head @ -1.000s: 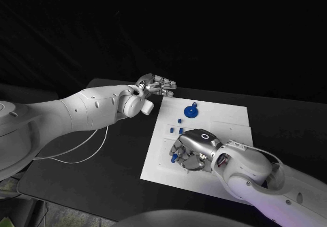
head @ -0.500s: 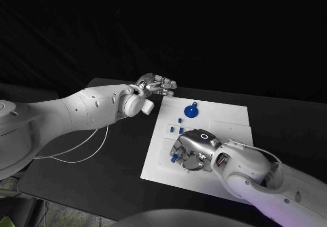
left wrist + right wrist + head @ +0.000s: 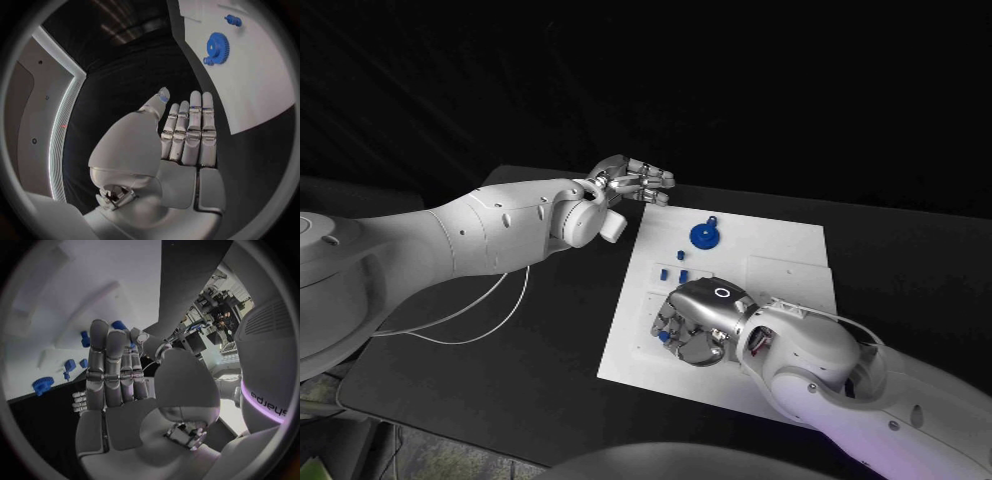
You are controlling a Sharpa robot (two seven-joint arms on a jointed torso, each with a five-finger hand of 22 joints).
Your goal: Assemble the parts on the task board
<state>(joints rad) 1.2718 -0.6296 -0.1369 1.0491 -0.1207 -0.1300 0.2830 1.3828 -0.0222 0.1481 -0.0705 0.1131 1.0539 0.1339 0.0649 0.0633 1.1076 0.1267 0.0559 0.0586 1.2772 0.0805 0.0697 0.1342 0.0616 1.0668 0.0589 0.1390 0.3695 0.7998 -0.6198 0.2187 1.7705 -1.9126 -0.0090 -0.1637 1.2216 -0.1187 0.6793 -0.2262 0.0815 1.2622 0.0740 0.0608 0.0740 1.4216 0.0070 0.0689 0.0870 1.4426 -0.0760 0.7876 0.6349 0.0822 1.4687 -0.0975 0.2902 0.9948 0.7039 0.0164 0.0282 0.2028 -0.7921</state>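
- Task board (image 3: 783, 250): white plate lying flat mid-surface on the black surface (image 3: 545, 340).
- Blue gear (image 3: 705, 236) near the board's far end, also seen from the left wrist (image 3: 217, 48); a small blue piece (image 3: 233, 20) just beyond it, touching it.
- Small blue parts (image 3: 676, 273) in a cluster along the board's left side, between gear and right robot hand.
- Right robot hand (image 3: 692, 325) low over the board's near-left part, back of hand up, fingers pointing down at the board. From the right wrist (image 3: 115, 372): fingers extended side by side, a blue part (image 3: 119, 325) at the fingertips; held or merely touched, cannot tell.
- Left robot hand (image 3: 629, 182) off the board, above the surface past its far-left corner. From the left wrist (image 3: 184, 137): fingers straight and together, palm bare, nothing held.
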